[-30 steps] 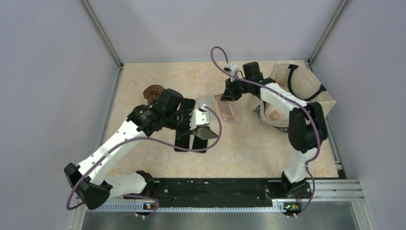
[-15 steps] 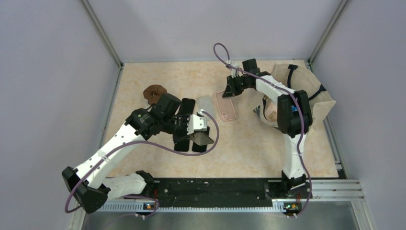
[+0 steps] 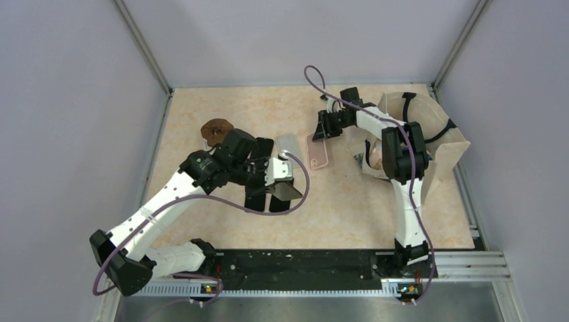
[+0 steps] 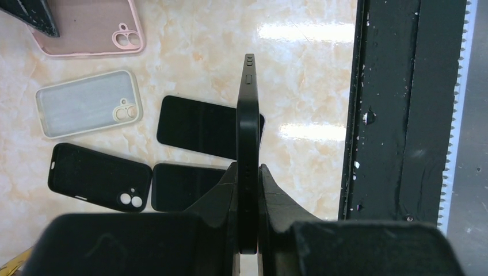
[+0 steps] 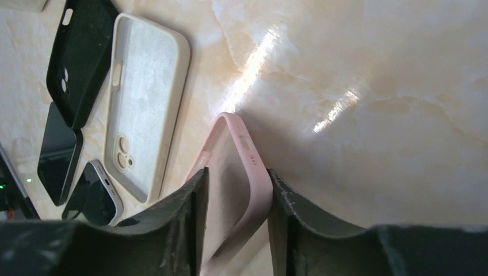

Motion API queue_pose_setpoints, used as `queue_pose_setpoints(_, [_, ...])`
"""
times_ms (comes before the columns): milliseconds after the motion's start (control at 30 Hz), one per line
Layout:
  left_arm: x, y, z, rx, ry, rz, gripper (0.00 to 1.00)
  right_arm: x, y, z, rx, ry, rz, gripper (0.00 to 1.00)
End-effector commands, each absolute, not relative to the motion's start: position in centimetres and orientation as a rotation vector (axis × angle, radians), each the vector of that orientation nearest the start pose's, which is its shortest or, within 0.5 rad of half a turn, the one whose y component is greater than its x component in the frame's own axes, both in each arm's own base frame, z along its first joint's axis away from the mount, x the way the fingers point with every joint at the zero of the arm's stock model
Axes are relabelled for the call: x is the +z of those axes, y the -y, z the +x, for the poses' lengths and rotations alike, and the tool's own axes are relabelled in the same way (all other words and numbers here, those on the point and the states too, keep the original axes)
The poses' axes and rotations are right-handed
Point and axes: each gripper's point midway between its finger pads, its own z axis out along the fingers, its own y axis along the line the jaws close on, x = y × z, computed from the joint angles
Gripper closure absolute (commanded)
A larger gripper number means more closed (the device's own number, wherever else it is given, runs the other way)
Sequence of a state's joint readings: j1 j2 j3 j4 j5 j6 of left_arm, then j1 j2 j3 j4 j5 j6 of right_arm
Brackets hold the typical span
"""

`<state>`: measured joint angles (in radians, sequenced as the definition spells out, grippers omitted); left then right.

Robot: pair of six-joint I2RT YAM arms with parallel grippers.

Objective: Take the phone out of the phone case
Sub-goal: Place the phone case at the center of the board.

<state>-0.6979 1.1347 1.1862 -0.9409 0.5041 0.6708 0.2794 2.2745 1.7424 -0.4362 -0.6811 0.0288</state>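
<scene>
Along the near edge of the table (image 3: pixel 349 215) a black rail (image 3: pixel 295 268) carries both arm bases. Beyond it the top is pale marbled beige, fenced by plain grey walls (image 3: pixel 67 100) on three sides.

Just past the rail the left gripper (image 3: pixel 278 180) is clamped on a black phone (image 4: pixel 248 132), held above the table. From above, the phone reads only as a dark slab at the fingertips. The left wrist camera shows it edge-on, side buttons visible, with both fingers (image 4: pixel 276 195) pressed against its faces. Whether it wears a case of its own I cannot tell.

That same camera shows two dark phones (image 4: pixel 204 127) lying flat beneath, beside a black case (image 4: pixel 98 177), with a pale case (image 4: pixel 89 103) farther out.

Farther still, the right gripper (image 3: pixel 322 131) is letting go of one end of the pink case (image 3: pixel 317 151). Its wrist camera shows what the overhead view does not: the case is tilted, far end touching the table, near end raised between the opening fingers (image 5: pixel 299 230).

At the back lie a brown lump (image 3: pixel 216 129) on the left and an open paper bag (image 3: pixel 429 127) on the right.
</scene>
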Motion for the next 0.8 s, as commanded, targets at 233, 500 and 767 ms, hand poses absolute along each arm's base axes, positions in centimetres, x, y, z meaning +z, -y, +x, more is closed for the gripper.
queue_pose_setpoints(233, [21.8, 24.8, 19.0, -0.67, -1.673, 1.707, 1.0, 5.7, -24.6, 47.7, 0.908, -2.399, -0.579, 0.28])
queue_pose_setpoints(500, [19.6, 27.3, 18.9, -0.857, -1.69, 1.769, 1.0, 12.6, -23.4, 48.0, 0.768, -2.259, -0.656, 0.08])
queue_pose_setpoints(767, [18.3, 29.9, 18.6, -1.187, -1.744, 1.899, 1.0, 18.8, -22.3, 45.8, 0.708, -2.148, -0.725, 0.01])
